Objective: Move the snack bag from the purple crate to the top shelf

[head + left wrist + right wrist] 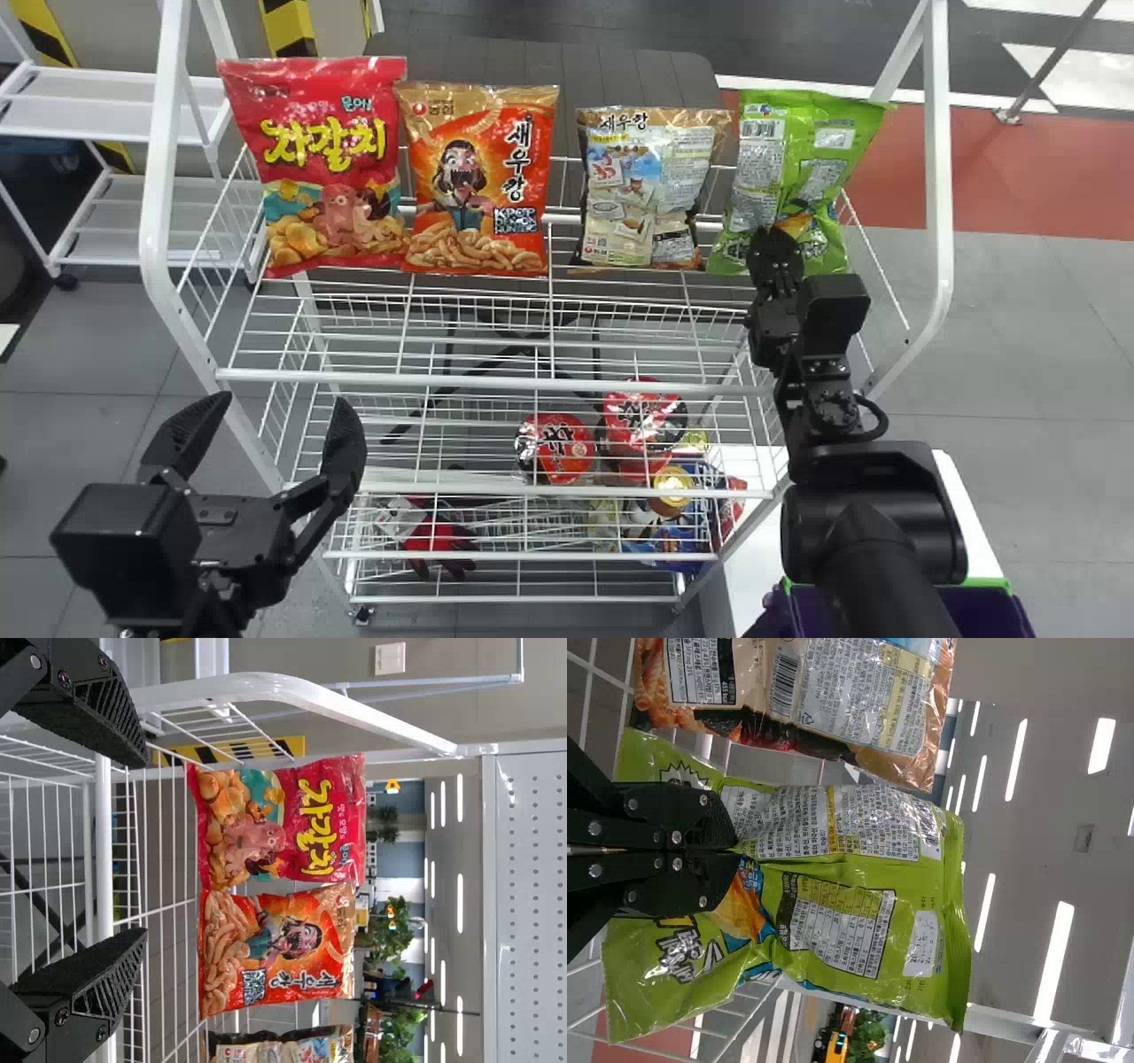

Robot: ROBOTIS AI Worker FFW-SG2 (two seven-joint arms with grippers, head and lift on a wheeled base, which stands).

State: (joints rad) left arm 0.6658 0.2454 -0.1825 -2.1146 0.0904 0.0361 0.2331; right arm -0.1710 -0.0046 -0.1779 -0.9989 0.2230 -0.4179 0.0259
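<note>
In the head view my right gripper (778, 252) is at the lower part of the green snack bag (802, 168), at the right end of the top shelf (567, 384). The right wrist view has the right gripper (735, 850) shut on the green snack bag (859, 904), its film creased around the fingertips. The bag stands upright. My left gripper (270, 425) is parked open at the front left of the rack, and in the left wrist view the left gripper (133, 855) holds nothing. The purple crate (983, 611) is at the bottom right, partly hidden by the right arm.
A red bag (332, 168), an orange bag (478, 177) and a beige-backed bag (651, 186) stand in a row left of the green one. White posts (937, 177) flank the shelf. Red cup noodles (556, 447) sit lower down. A white table (966, 523) is beside the rack.
</note>
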